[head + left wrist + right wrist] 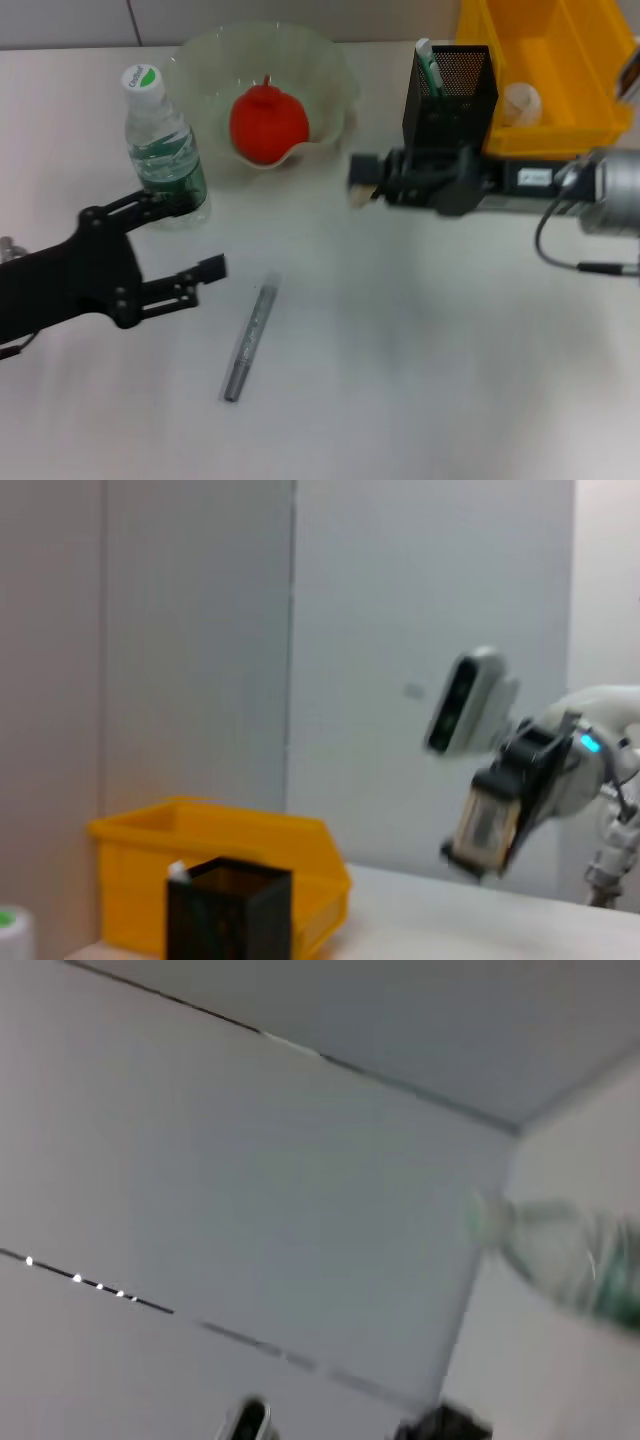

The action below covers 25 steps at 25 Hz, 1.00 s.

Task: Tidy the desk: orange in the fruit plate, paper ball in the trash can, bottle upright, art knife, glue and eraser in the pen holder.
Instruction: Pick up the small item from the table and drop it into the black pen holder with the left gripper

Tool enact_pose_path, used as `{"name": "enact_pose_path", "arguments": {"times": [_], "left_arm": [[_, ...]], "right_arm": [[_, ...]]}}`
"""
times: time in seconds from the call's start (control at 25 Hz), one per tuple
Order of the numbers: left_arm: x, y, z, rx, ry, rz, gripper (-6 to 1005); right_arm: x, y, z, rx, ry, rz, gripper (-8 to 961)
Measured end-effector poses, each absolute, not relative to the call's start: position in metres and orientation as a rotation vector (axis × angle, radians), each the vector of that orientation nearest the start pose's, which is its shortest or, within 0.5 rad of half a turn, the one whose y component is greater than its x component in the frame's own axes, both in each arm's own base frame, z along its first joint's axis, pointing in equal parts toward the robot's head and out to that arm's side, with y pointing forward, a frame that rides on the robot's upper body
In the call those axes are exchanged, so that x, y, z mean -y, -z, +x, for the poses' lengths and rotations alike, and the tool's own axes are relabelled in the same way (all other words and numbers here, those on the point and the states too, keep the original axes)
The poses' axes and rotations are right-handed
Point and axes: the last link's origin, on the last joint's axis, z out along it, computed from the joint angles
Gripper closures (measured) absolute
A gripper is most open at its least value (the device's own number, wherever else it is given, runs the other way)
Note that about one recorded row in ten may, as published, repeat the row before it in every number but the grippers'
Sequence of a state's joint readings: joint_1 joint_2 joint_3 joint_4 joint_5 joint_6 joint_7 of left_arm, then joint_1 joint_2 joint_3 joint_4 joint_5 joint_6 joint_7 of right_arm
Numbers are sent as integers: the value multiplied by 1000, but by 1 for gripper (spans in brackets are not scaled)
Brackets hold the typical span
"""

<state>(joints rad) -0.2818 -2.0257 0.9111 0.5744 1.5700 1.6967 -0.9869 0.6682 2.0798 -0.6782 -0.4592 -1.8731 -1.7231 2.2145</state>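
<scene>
Low on the left, the left end effector [190,240] hangs wide open. Grey art knife [248,338] lies in the lower middle. Right end effector [362,184], mid-right, holds the eraser [357,195]; next, drop it in the pen holder [450,90]

The bottle [163,145] stands upright on the desk [400,350], left of the fruit plate [330,70], which holds the orange [268,124]. The pen holder [452,95] stands right of the plate, with the trash can [560,60] just beside it, containing the paper ball [520,103]. The art knife [250,337] lies on the desk in front of the bottle and plate.
</scene>
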Motion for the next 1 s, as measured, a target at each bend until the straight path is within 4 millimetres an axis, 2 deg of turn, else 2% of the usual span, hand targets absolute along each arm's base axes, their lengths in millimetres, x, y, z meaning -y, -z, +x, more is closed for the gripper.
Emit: {"name": "enact_pose_path", "arguments": {"times": [0.16, 0.52, 0.64, 0.84, 0.88, 0.96, 1.0], "left_arm": [[-257, -25, -305, 378, 966, -2529, 192], [-244, -34, -319, 482, 984, -2457, 192], [-244, -34, -318, 531, 1007, -2449, 192], [-248, -32, -312, 575, 1043, -2459, 192], [-248, -32, -312, 583, 1048, -2462, 192], [-248, -32, -311, 595, 1055, -2465, 193], [-249, -33, -309, 612, 1066, -2475, 193]], "right_arm": [[-338, -12, 203, -1546, -1207, -2641, 532], [-357, -76, 202, -949, -1086, -2614, 533], [-366, -87, 206, -842, -1022, -2554, 533], [-387, -89, 211, -814, -758, -2521, 527], [-396, -90, 208, -822, -670, -2523, 524], [-399, -91, 204, -822, -637, -2526, 517], [-406, -91, 197, -823, -564, -2541, 514]]}}
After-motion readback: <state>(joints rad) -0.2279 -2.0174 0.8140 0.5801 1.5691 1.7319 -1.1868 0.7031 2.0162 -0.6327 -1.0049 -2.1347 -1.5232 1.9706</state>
